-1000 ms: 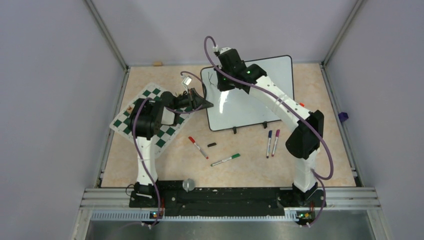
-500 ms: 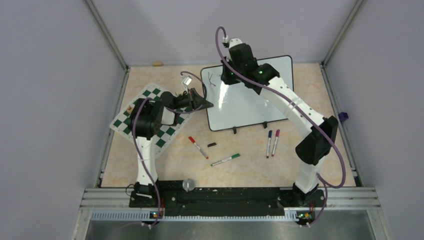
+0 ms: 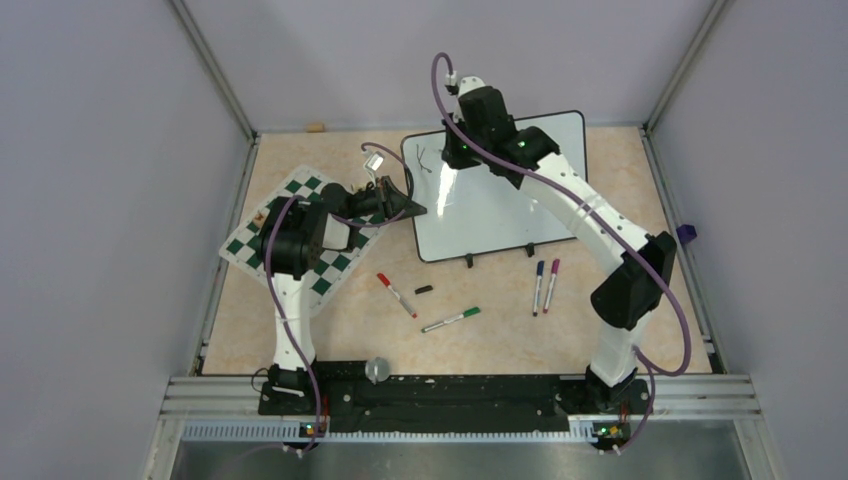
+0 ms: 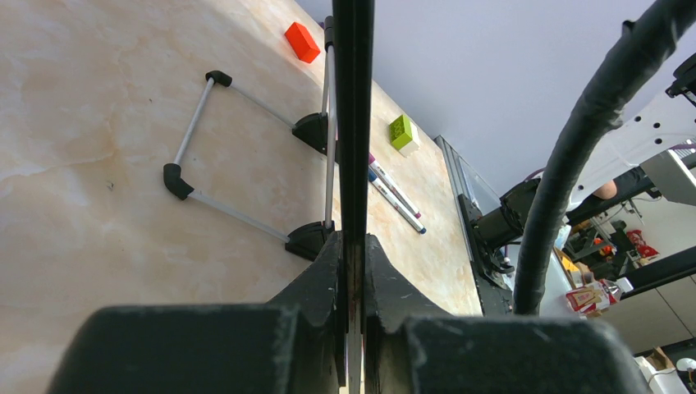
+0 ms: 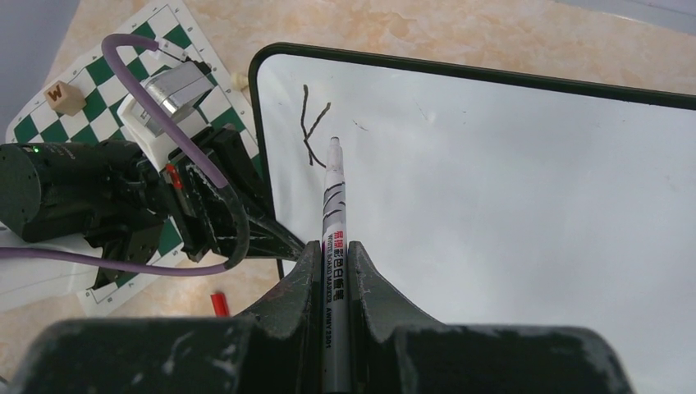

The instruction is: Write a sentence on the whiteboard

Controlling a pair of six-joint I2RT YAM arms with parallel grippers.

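Writing: right end effector (image 5: pixel 332 250) closed tight on marker (image 5: pixel 333 197), its length aimed at far-left corner of whiteboard (image 5: pixel 509 205), tip just right of first letter (image 5: pixel 310 127) | Bracing: left end effector (image 4: pixel 353 246) pinched whiteboard left edge, on desk (image 3: pixel 340 330)

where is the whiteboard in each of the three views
Top external: whiteboard at upper centre.
Left wrist: whiteboard seen edge-on, a dark vertical strip down the middle.
Right wrist: whiteboard fills the right side.
Shared landmark: the left hand clamped on its left edge.
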